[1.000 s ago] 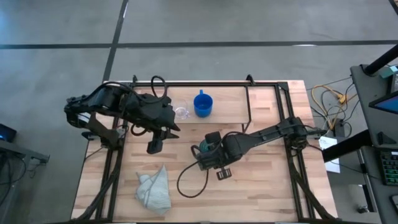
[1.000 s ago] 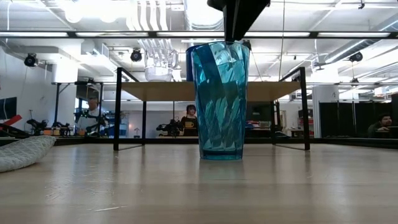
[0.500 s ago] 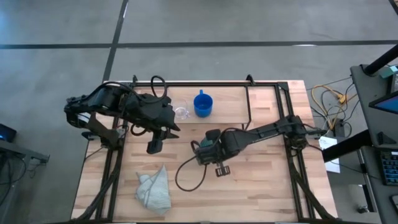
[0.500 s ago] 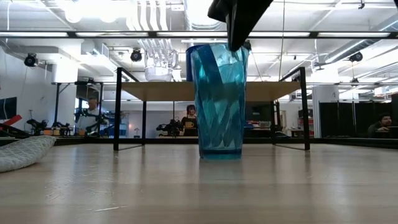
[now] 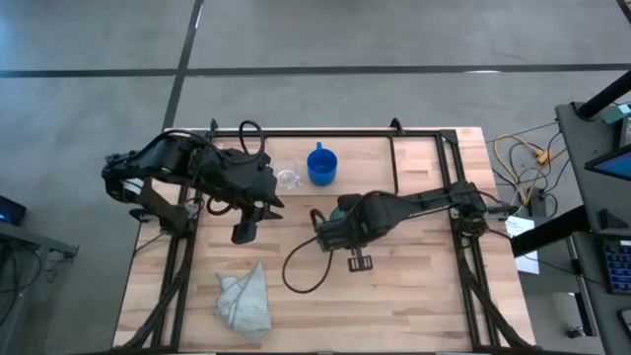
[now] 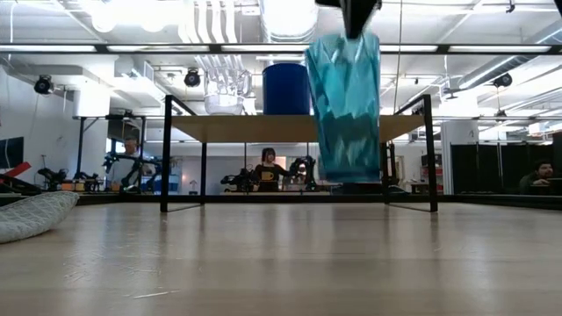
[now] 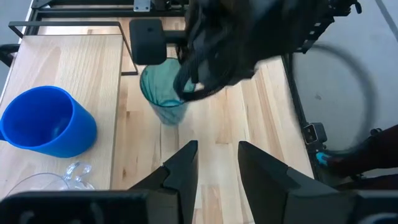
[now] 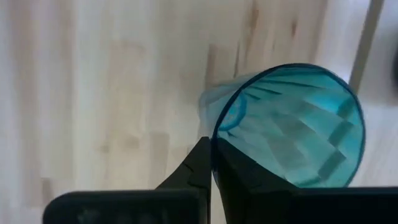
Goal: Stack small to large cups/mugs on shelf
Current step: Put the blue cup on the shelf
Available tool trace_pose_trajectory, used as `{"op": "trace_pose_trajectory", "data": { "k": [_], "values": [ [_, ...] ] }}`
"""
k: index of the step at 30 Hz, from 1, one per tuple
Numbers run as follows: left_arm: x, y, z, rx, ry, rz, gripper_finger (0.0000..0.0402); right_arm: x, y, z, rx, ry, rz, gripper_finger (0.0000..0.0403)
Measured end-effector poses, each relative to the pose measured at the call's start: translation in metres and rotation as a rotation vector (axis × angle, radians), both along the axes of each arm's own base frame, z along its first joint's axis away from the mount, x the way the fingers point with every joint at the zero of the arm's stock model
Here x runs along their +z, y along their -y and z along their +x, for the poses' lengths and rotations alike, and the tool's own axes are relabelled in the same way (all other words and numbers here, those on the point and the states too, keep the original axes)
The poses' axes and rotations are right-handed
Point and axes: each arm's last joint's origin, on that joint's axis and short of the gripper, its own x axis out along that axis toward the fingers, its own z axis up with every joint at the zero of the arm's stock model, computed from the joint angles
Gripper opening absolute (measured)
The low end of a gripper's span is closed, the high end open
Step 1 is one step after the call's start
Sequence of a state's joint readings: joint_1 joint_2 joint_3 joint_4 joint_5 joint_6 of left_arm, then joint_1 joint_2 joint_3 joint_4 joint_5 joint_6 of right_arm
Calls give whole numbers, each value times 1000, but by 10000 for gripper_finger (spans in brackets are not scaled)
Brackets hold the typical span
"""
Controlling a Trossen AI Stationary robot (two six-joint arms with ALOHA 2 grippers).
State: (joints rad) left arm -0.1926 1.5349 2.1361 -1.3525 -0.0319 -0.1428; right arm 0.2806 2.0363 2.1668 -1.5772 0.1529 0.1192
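The teal tumbler (image 6: 349,105) hangs above the table with my right gripper (image 6: 356,10) shut on its rim; in the high view the tumbler (image 5: 345,205) is near the table's middle, just in front of the shelf (image 5: 394,163). The blue mug (image 5: 321,165) and the clear glass cup (image 5: 287,176) stand on the shelf's wooden top (image 6: 255,128). My left gripper (image 7: 214,165) is open and holds nothing. It stays at the shelf's left end, pointing toward the mug (image 7: 43,121) and the tumbler (image 7: 163,93). My right gripper pinches the tumbler's rim (image 8: 213,138), one finger inside the tumbler and one outside its wall. The fingers come from above, pointing down. The tumbler hangs below them, lifted clear of the table and slightly tilted, its mouth up.
A pale crumpled cloth (image 5: 245,301) lies at the near left of the table. A black cable loop (image 5: 296,271) trails from the right arm. The shelf's black posts (image 6: 165,158) stand on the table, and black frame rails (image 5: 463,237) run along its sides.
My right gripper has shut on the tumbler's rim and lifted the tumbler off the table. It has carried the tumbler up, toward the far edge and a little to the right, toward the shelf. The tumbler stood upright on the table and now hangs slightly tilted.
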Motion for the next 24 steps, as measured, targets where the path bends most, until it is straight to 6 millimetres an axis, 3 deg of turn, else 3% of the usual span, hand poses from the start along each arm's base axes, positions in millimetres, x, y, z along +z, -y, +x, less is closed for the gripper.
{"op": "trace_pose_trajectory", "data": {
  "k": [6,10,17,24],
  "values": [
    [0,0,-1,5,-7,-3,100,44,0,-8,-9,155,101,8],
    [-2,-1,-3,6,-34,1,100,63,5,-21,-12,205,130,8],
    [1,-2,-11,7,-30,-1,100,80,21,-50,-88,241,136,8],
    [5,-4,-18,8,-9,-5,100,83,42,-79,-171,235,110,8]
  ]
}}
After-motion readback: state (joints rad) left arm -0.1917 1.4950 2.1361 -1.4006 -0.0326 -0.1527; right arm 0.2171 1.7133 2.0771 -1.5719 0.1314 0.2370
